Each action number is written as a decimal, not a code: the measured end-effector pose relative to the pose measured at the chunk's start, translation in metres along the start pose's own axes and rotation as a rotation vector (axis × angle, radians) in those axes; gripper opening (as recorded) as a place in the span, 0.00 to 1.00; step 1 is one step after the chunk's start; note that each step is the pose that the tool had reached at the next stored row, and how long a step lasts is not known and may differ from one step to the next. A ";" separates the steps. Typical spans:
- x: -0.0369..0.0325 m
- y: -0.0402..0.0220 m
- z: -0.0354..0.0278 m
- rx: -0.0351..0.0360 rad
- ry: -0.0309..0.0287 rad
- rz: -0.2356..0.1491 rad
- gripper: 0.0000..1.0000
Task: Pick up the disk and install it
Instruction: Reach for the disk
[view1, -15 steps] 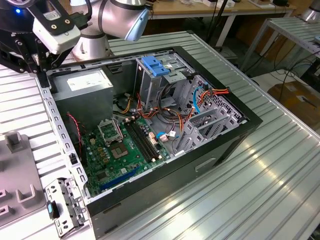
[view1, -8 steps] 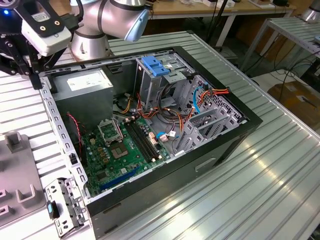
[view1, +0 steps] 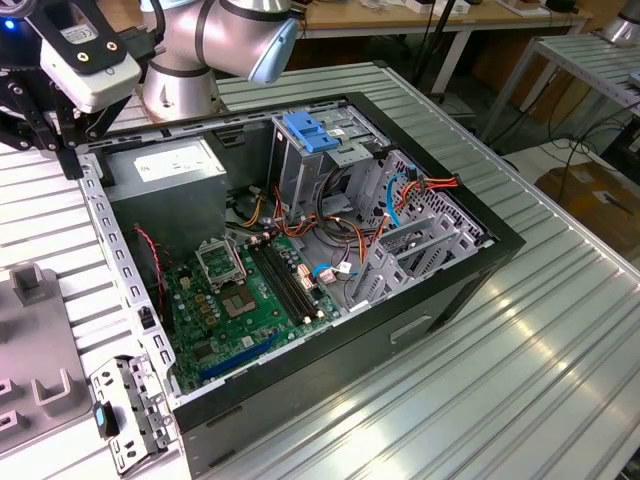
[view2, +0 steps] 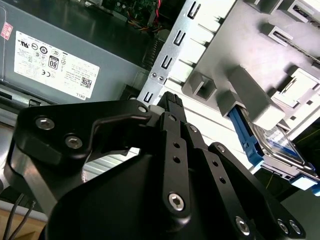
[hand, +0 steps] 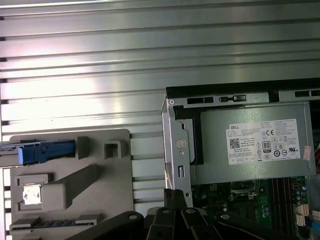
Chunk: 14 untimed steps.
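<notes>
In the second wrist view the claw (view2: 170, 100) looks clenched shut with nothing in it. It hangs by the metal edge of the computer case (view2: 172, 55), near the grey power box (view2: 100, 45). The disk (view2: 280, 145), with its blue rails, sits in a slot of the grey holder (view2: 250, 55) on the tabletop (hand: 150, 50), apart from the claw. To grab it well, I think the claw should open wide, line up straight with the disk's sides and go slowly.
</notes>
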<state>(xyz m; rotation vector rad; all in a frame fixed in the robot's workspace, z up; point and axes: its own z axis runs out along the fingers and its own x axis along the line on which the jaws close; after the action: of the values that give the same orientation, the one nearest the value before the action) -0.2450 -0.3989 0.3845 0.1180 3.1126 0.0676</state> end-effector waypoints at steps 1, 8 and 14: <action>0.0002 0.0000 0.0000 0.0000 0.0000 0.000 0.11; 0.0103 0.0025 -0.0001 0.0000 0.0000 0.000 0.11; 0.0165 0.0067 -0.0001 0.0000 0.0000 0.000 0.11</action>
<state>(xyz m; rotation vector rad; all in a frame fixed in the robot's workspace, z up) -0.2609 -0.3910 0.3844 0.1180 3.1126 0.0676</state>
